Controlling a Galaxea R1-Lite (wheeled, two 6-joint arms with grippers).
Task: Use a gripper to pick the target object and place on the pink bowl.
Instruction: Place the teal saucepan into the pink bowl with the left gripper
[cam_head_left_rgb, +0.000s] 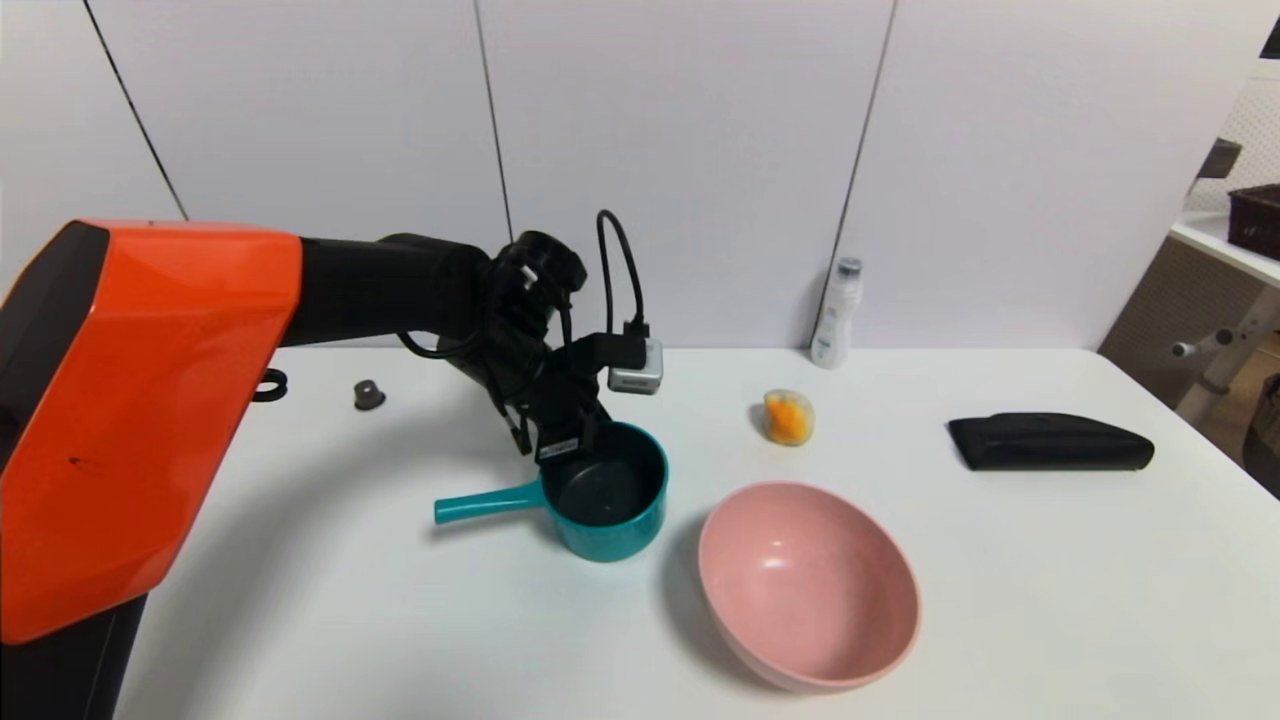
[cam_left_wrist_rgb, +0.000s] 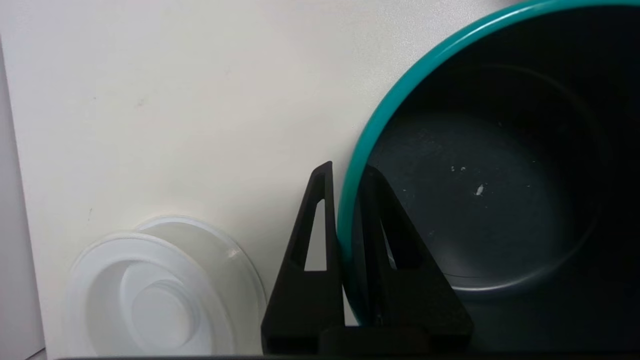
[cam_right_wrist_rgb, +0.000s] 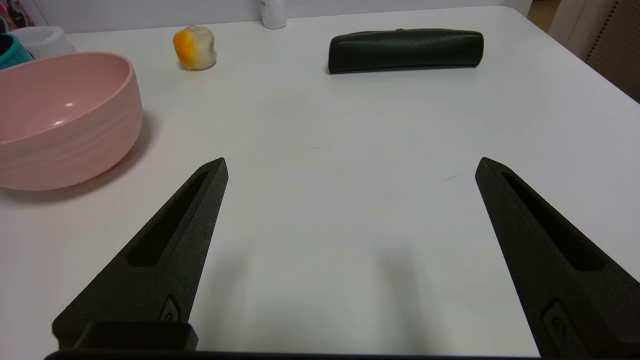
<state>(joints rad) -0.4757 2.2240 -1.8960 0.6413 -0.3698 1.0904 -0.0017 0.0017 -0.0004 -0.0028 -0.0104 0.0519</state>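
Observation:
The target object, a small teal saucepan (cam_head_left_rgb: 610, 540) with a dark inside, stands on the white table left of centre, its handle (cam_head_left_rgb: 485, 505) pointing left. My left gripper (cam_head_left_rgb: 570, 440) reaches down onto its far rim and is shut on it. In the left wrist view one finger is outside and one inside the saucepan (cam_left_wrist_rgb: 475, 200) wall, the left gripper (cam_left_wrist_rgb: 348, 167) pinching the teal rim. The pink bowl (cam_head_left_rgb: 808, 580) stands empty just right of the saucepan. My right gripper (cam_right_wrist_rgb: 351, 161) hovers open over bare table, right of the pink bowl (cam_right_wrist_rgb: 60, 110).
An orange-yellow lump (cam_head_left_rgb: 788, 416) lies behind the bowl, a white bottle (cam_head_left_rgb: 836, 315) by the wall. A black case (cam_head_left_rgb: 1050, 441) lies at the right. A white round dish (cam_left_wrist_rgb: 150, 295) sits beside the saucepan's far side. A small grey knob (cam_head_left_rgb: 368, 394) is at back left.

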